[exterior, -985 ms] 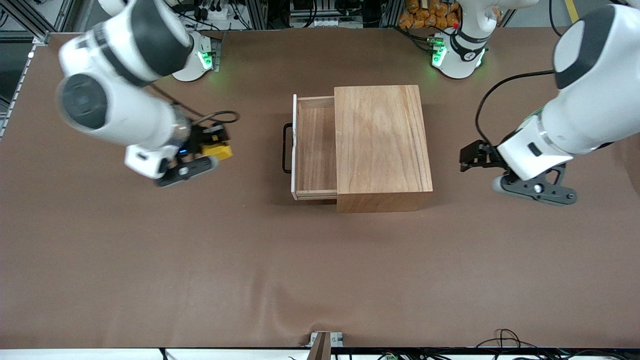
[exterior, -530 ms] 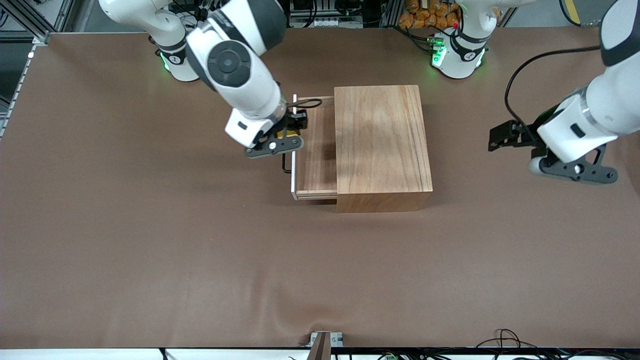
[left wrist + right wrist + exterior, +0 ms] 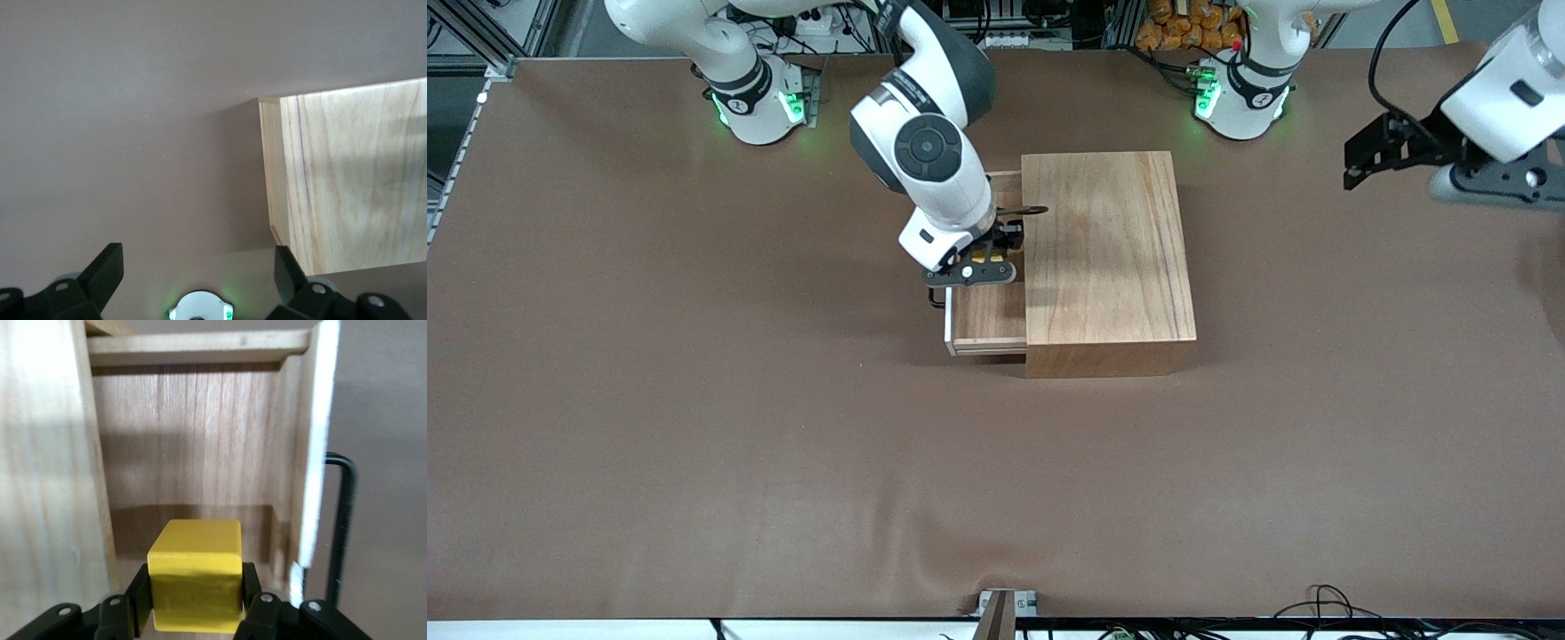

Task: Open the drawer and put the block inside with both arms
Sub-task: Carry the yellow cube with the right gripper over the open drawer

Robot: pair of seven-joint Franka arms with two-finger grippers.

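**Yellow block held over the open drawer**

A brown table (image 3: 694, 427) carries a light wooden box cabinet (image 3: 1107, 258) standing about midway between the two arm bases. Its drawer (image 3: 987, 311) is pulled out toward the right arm's end of the table, showing a bare wooden floor, a white front panel (image 3: 317, 447) and a black wire handle (image 3: 343, 520) on the outside of that panel.

The right arm (image 3: 925, 151) reaches from its base down over the open drawer. The right gripper (image 3: 980, 264) hangs above the drawer's floor, between the front panel and the cabinet's edge, its fingers (image 3: 137, 600) clamped on two opposite faces of the yellow block (image 3: 195, 575). The block appears clear of the drawer floor, though the wrist view does not show the gap plainly.

The left arm (image 3: 1507, 89) is moving up and away, raised over the table at its own end, well apart from the cabinet. The left gripper (image 3: 197, 273) has its fingers spread wide with nothing between them; only bare table and a corner of the cabinet lie below it.
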